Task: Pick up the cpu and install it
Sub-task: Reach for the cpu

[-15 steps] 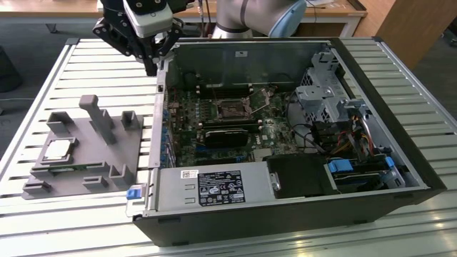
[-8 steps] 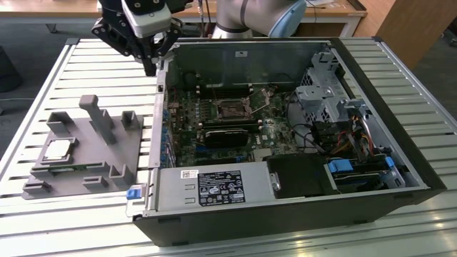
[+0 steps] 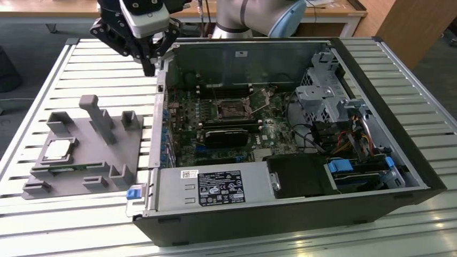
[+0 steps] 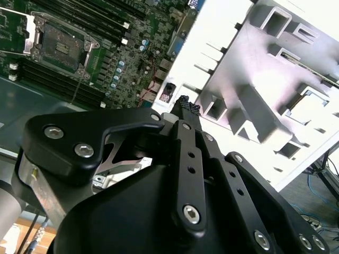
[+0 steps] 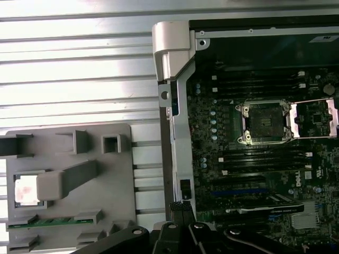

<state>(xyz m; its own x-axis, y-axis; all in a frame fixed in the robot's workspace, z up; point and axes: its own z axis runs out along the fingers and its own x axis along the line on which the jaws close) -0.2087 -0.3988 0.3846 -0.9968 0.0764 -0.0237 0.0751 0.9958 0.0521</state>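
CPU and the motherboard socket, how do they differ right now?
The cpu is silvery-topped; the socket is dark and silvery-framed. The cpu lies in the grey fixture tray outside the computer case; the socket sits on the motherboard inside it. Both are square.

You'll find the cpu has a silvery, faintly glossy metal top with a paler rim; the fixture tray is matt grey plastic. Your pincer is matt black metal with bright steel screw heads and rough-textured tips. The counter is ribbed pale metal with a soft sheen. The computer case is dull bare sheet metal inside, smooth black outside; its motherboard is green lacquered board
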